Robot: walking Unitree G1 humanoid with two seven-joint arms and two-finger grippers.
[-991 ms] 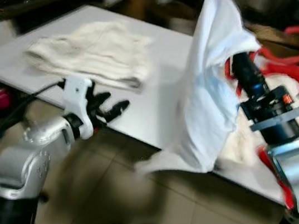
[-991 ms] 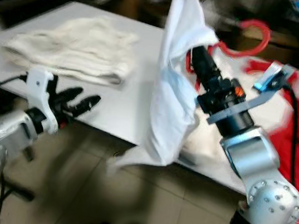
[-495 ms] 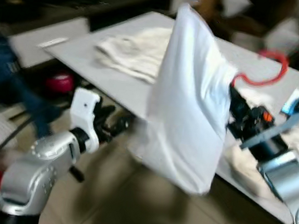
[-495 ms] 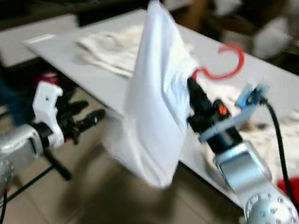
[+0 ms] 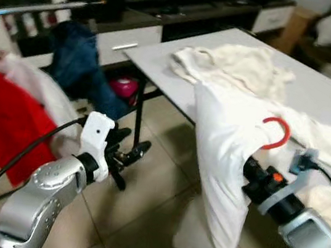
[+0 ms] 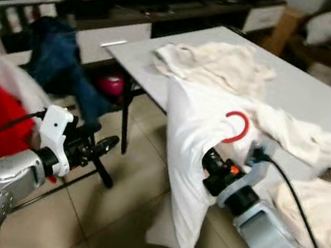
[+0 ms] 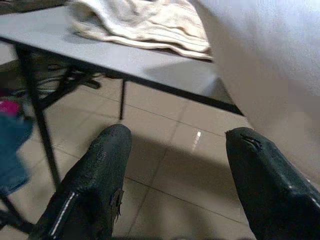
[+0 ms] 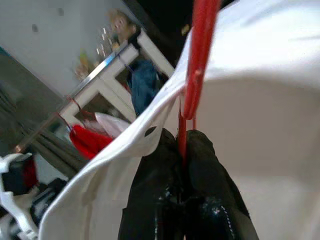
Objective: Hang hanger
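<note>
- Here, at the far left of the left eye view, red clothes (image 5: 1,121) and a blue garment (image 5: 78,64) hang under a metal rail (image 5: 42,7) in the upper left corner.
- Just right of them, in the lower left of the frame, the left gripper (image 5: 128,156) is held over the tiled floor (image 5: 150,184); its two black fingers (image 7: 95,185) are spread apart with nothing between them.
- In the centre, a white shirt (image 5: 225,164) hangs down on a red hanger (image 5: 274,133), whose hook curves out of the cloth at centre right.
- The right gripper (image 8: 181,150) sits low in the right wrist view, its fingers pressed together on the red hanger's thin stem, which rises straight up from the fingertips; the shirt drapes around both.
- Behind, across the upper right of the frame, a grey table (image 5: 320,91) carries cream clothes (image 5: 239,66), and the shirt hangs in front of its near edge.
</note>
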